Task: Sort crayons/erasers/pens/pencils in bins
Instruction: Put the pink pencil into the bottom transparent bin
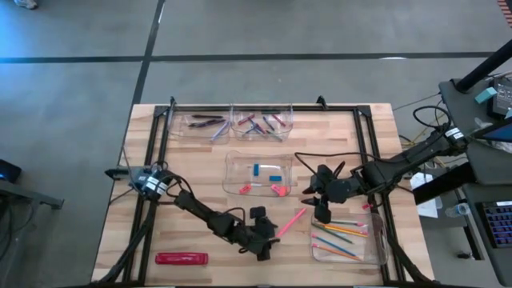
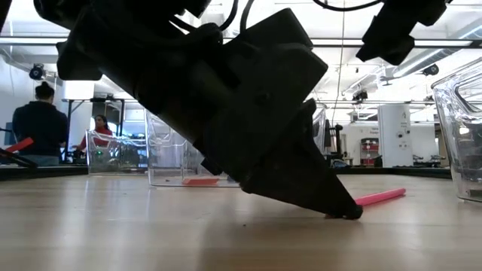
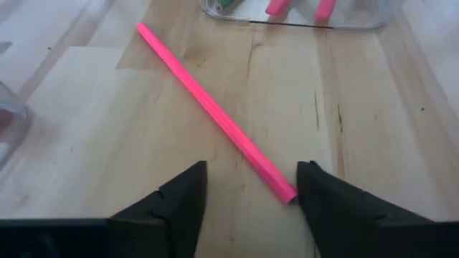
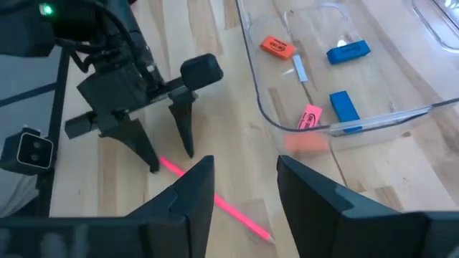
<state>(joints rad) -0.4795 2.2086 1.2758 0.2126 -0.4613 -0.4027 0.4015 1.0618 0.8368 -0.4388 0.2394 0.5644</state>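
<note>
A long pink pencil [image 1: 290, 222] lies flat on the wooden table between the erasers' clear bin [image 1: 232, 172] and the pencils' clear bin [image 1: 378, 240]. My left gripper [image 1: 270, 239] is open and low at the table. Its two fingers stand on either side of the pencil's near end [image 3: 285, 192], which the right wrist view also shows [image 4: 166, 166]. My right gripper [image 1: 322, 210] is open and empty. It hovers above the table just beyond the pencil's far end, between the two bins. The pens' bin [image 1: 189, 128] and the crayons' bin [image 1: 285, 126] stand at the far edge. My left gripper comes down slanting from the table's left, and one fingertip [image 2: 346, 213] is at the table top. One finger [image 3: 315, 197] stands right beside the pencil's near end. I cannot tell whether it touches the pencil. The pencil lies flat on the table.
A long red flat pack [image 1: 182, 258] lies near the front left edge. The erasers' bin holds blue and pink blocks [image 4: 344, 106]. The pencils' bin holds several coloured pencils [image 1: 344, 232]. People [image 2: 41, 124] stand in the room beyond the table.
</note>
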